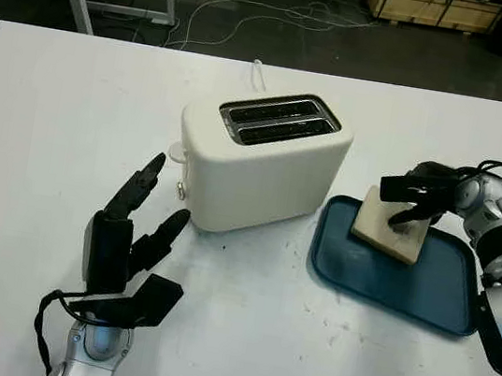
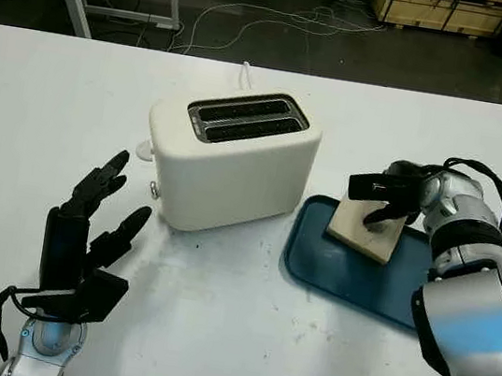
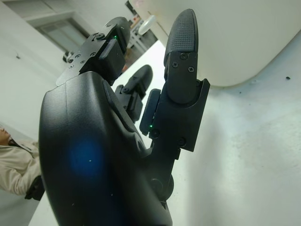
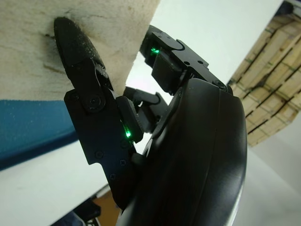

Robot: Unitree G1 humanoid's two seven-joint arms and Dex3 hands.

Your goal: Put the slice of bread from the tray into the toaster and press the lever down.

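A cream-white toaster (image 1: 264, 166) with 2 dark slots rimmed in silver stands on a white counter (image 1: 44, 119) speckled with small dark marks. A teal-blue tray (image 1: 388, 280) carries a pale beige slice of bread (image 1: 379, 228) with a slightly darker tan edge. The right hand (image 1: 417, 196) is black, on a silver-grey arm with black cables. The left hand (image 1: 132, 227) is black too, with a silver wrist. Small green lights glow on both hands' fingers (image 4: 80, 56). Beyond the counter, the floor (image 1: 284, 32) is dark grey.
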